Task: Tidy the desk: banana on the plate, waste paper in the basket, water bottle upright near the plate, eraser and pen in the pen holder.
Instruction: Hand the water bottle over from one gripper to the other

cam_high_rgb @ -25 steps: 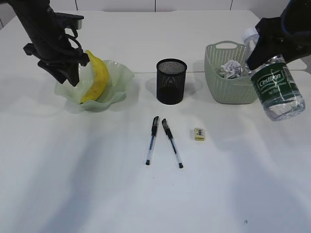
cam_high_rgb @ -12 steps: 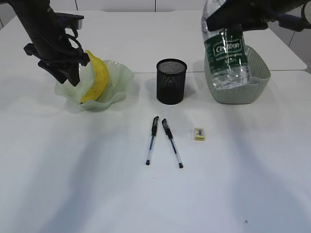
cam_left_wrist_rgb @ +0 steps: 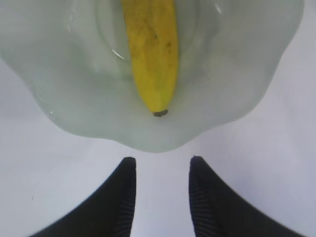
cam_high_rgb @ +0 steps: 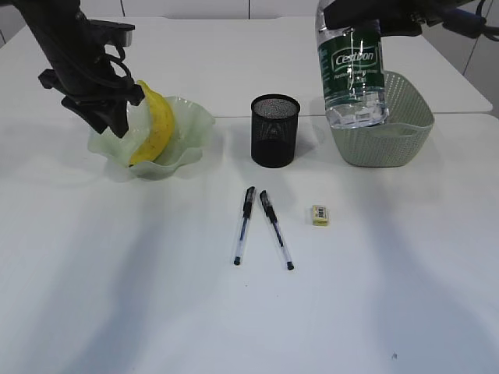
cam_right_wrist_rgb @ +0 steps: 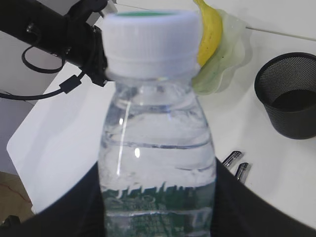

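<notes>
While the right hand (cam_high_rgb: pixel 366 19) grips the bottle (cam_high_rgb: pixel 351 74) upright, cap up, above the basket (cam_high_rgb: pixel 405 132), the left hand (cam_left_wrist_rgb: pixel 160 173) hangs open by the plate (cam_left_wrist_rgb: pixel 237 74).

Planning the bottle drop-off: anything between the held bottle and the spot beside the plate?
The pen holder stands on the desk between the raised bottle and the plate. The bottle hangs higher than its rim; nothing else visible intervenes.

You have one banana (cam_high_rgb: pixel 154 125), one wavy pale green plate (cam_high_rgb: pixel 195 125), one black mesh pen holder (cam_high_rgb: pixel 275 131), one sage-green basket (cam_high_rgb: pixel 390 140), one Cestbon water bottle (cam_high_rgb: pixel 355 74), two pens (cam_high_rgb: pixel 244 225) (cam_high_rgb: pixel 276 230) and one small yellow eraser (cam_high_rgb: pixel 320 216) on the desk (cam_high_rgb: pixel 249 312).
</notes>
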`<state>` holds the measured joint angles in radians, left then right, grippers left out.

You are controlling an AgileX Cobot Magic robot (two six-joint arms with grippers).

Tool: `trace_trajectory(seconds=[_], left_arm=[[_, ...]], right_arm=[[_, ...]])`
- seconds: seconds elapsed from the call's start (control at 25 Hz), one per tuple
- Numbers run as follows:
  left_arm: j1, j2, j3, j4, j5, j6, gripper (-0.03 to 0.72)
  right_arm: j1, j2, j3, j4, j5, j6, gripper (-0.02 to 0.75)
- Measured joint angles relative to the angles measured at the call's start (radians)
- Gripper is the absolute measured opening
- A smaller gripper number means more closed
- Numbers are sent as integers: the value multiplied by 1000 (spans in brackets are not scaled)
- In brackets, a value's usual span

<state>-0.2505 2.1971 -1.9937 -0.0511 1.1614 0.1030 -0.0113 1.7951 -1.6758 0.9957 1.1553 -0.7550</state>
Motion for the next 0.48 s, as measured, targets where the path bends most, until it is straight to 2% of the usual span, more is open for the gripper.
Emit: trace_trajectory(seconds=[0.2, 0.48], left_arm=[[0, 0, 0, 0, -4, 0, 244], [0, 0, 0, 0, -12, 0, 244]], right_arm=[[0, 0, 0, 26, -16, -94, 359], [0, 9, 1, 239, -9, -421, 359]])
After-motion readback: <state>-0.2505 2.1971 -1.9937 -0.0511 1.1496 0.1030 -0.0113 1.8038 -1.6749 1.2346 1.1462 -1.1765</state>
